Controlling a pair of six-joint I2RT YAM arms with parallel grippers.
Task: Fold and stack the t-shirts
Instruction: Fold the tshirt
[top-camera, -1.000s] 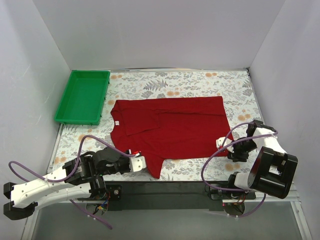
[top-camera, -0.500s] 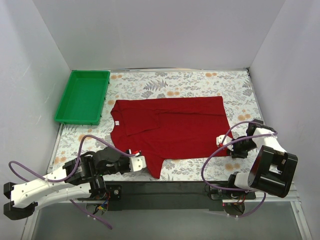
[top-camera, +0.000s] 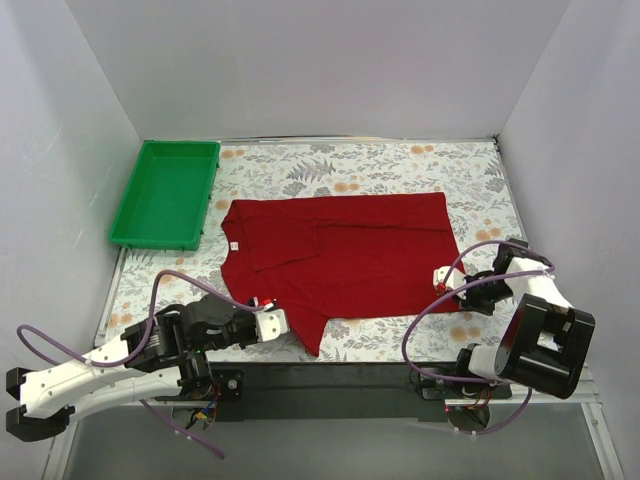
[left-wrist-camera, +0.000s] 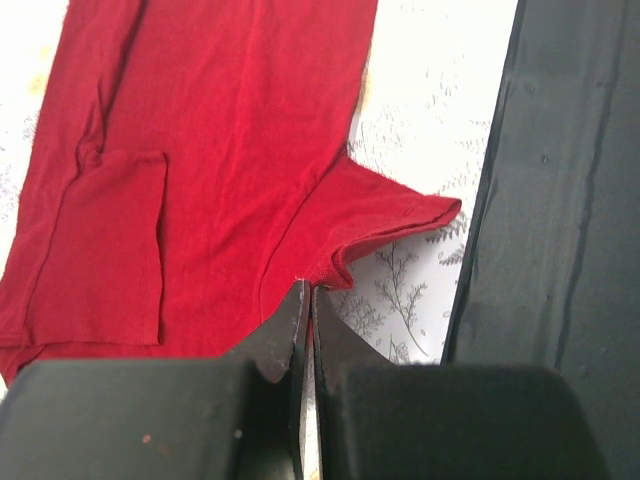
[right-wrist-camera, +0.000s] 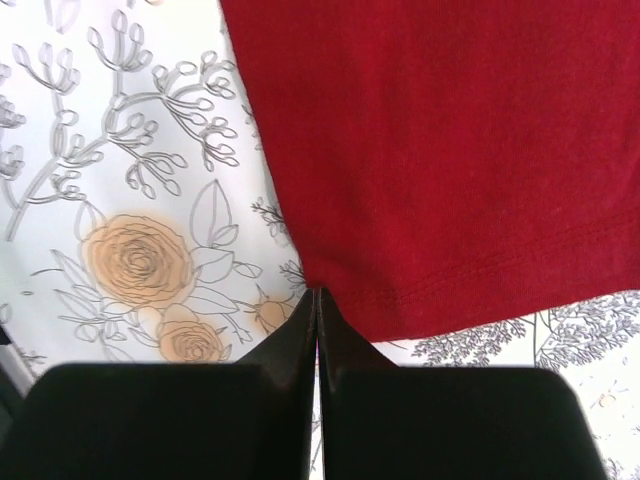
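Overhead, a green tray (top-camera: 165, 193) stands at the table's (top-camera: 380, 165) far left corner, just clear of the t-shirt (top-camera: 340, 255), which lies flat mid-table, neck leftward. Left gripper (left-wrist-camera: 305, 295) is closed, pinching the near sleeve's hem. Right gripper (right-wrist-camera: 318, 295) is closed on the near hem corner. A purple cable (top-camera: 415, 330) loops beside the right arm.

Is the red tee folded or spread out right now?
Mostly spread. The t-shirt lies flat on the table at full body length, near sleeve sticking out; only the far side is folded in along its length, together with its sleeve.
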